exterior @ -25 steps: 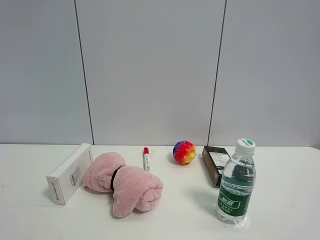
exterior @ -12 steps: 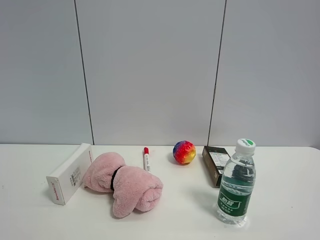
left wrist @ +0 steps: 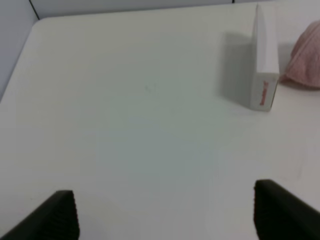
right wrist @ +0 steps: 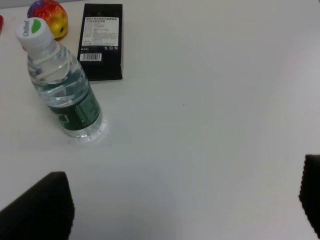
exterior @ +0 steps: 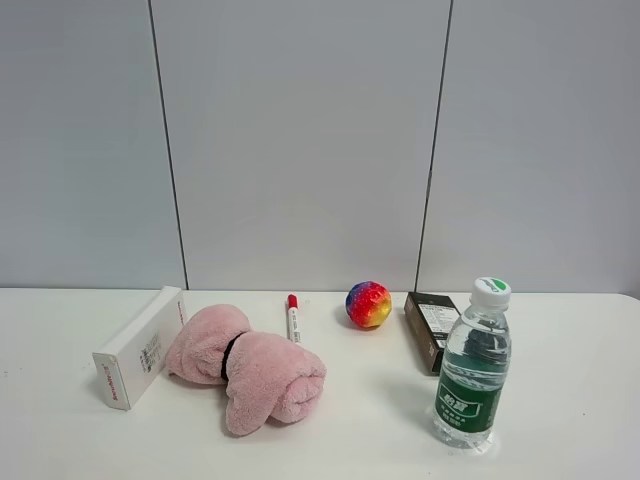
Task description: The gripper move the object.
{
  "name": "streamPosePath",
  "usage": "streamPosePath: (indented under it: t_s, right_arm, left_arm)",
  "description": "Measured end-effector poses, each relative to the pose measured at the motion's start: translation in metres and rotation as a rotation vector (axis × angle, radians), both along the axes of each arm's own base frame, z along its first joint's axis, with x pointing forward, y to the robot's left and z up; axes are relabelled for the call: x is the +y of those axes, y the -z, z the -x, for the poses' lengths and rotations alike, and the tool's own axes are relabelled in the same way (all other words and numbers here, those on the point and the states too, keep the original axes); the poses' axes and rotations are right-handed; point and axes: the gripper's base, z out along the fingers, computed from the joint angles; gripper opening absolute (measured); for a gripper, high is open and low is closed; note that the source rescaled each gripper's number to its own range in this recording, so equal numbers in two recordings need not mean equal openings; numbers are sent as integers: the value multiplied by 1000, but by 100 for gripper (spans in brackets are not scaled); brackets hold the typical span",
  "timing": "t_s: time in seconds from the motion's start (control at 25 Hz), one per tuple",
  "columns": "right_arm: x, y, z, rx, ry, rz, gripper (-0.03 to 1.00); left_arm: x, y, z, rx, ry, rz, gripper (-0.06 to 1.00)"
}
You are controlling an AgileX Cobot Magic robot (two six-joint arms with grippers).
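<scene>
With my left gripper [left wrist: 165, 210] spread wide, well short of the white box [exterior: 140, 346], risk: box touches pink towel [exterior: 250, 368]; careless grab snags cloth.

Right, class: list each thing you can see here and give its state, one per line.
white box: lying on its long side, untouched
pink towel: rolled up, touching the white box
red marker: capped, lying flat
rainbow ball: at rest
dark box: closed, lying flat
water bottle: upright, capped
left gripper: open, empty
right gripper: open, empty
</scene>
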Motion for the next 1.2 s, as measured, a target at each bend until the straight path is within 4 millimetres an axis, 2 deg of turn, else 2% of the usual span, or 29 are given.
streamPosePath:
  t_s: [0.36,1.2]
  right_arm:
    - [0,0,0,0,0,0,100]
    - [0,0,0,0,0,0,100]
  left_arm:
    - [4,0,0,-2,-57,17,83]
    - [4,0,0,-3,-64,22,83]
